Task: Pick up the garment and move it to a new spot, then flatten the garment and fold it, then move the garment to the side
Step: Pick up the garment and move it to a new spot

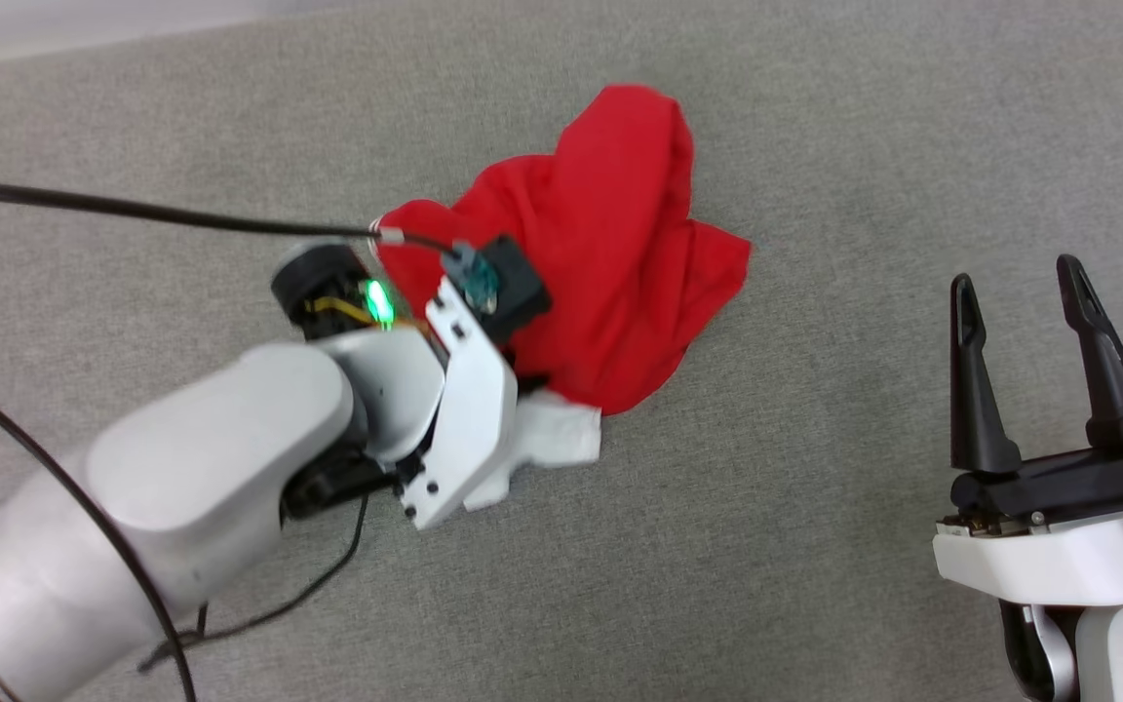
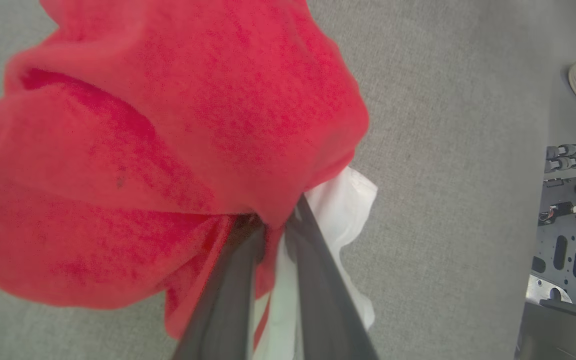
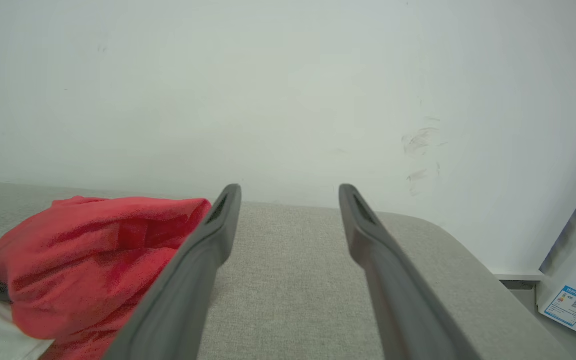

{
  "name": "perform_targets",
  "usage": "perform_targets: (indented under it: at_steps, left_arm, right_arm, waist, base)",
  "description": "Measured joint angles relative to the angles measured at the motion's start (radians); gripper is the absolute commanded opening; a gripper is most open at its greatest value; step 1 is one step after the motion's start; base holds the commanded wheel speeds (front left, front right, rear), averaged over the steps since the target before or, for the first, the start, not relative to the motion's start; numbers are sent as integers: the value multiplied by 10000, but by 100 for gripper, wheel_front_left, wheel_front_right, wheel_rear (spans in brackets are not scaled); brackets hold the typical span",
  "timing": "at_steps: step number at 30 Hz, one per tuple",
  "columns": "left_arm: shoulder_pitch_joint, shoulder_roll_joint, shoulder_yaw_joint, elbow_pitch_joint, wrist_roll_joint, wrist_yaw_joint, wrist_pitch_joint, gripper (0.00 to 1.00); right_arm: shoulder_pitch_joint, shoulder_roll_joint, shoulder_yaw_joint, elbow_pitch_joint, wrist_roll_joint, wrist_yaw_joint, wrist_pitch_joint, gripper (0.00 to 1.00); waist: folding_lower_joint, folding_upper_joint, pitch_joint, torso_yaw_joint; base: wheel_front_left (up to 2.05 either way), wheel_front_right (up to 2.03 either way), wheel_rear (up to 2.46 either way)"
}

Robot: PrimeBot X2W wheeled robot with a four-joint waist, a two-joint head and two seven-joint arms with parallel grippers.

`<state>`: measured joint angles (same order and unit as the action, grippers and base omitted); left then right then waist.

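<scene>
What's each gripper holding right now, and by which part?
The left gripper is shut on the garment, pinching bunched red fabric right beside the white sleeve. The right gripper is open and holds nothing.

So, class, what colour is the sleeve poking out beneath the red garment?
White sleeve, clearest in head view.

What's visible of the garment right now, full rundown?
The garment is a soft red shirt, crumpled into a mound, with a white sleeve and red-striped trim poking out at the robot-side edge. No lettering shows. It appears to be held up over the grey fabric surface. The left gripper has its fingers pinched on it where red meets white.
</scene>
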<state>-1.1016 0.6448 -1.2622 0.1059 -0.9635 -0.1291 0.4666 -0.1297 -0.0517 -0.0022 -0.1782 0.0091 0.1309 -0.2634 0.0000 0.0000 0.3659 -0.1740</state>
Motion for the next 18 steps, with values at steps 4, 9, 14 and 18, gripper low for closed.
perform_targets:
  at_steps: [4,9,14,18]
  left_arm:
    - [655,-288,-107,748,280,0,-213,0]
    - [895,-621,-123,1152,322,0,-633,0]
    - [888,-761,288,1260,458,29,-2211,100]
    - [962,-717,897,1022,773,550,-3800,100]
  right_arm:
    - [-58,0,-6,52,-2,0,2,100]
    - [-128,0,-29,146,-27,0,2,100]
    - [28,0,2,278,-94,0,0,100]
    - [332,2,-8,393,-142,0,2,100]
  waist:
    - [0,0,245,18]
    - [1,0,282,138]
    - [0,0,-135,283]
    - [0,0,-622,474]
  base:
    - [0,0,0]
    - [0,0,0]
    - [0,0,0]
    - [0,0,0]
